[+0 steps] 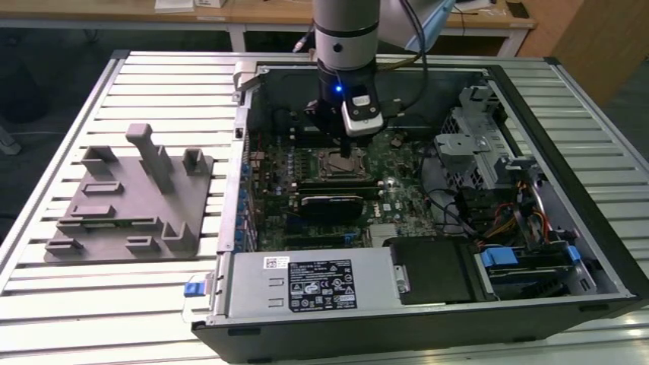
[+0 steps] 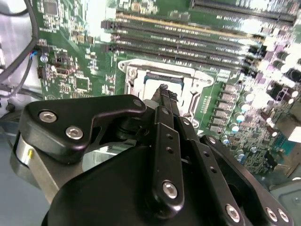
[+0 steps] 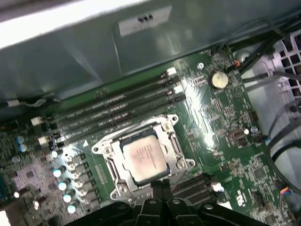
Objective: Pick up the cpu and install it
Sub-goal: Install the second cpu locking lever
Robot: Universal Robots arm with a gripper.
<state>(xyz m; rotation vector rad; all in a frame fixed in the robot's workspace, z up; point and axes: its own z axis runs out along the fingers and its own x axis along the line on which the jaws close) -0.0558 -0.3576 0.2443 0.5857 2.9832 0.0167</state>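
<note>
Slatted metal table (image 1: 121,304) carrying an open computer case (image 1: 568,228), gripper (image 1: 346,161) hanging inside it.

Looking in the second wrist view at the gripper (image 2: 165,92) with fingers drawn together to a narrow tip, pinching nothing visible, hovering right at the socket frame (image 2: 200,87). Finding the cpu (image 3: 144,156) lying flat inside the socket frame (image 3: 106,149) on the green motherboard (image 3: 225,141) in the first wrist view, silver top exposed, fingertips just beside its edge; contact impossible to tell. Noting memory slots (image 3: 113,110) running just beyond the socket, case wall rising behind them, cables (image 3: 282,127) crowding one side. Spotting the grey fixture (image 1: 132,198) well apart on the table at the exterior view's left.
</note>
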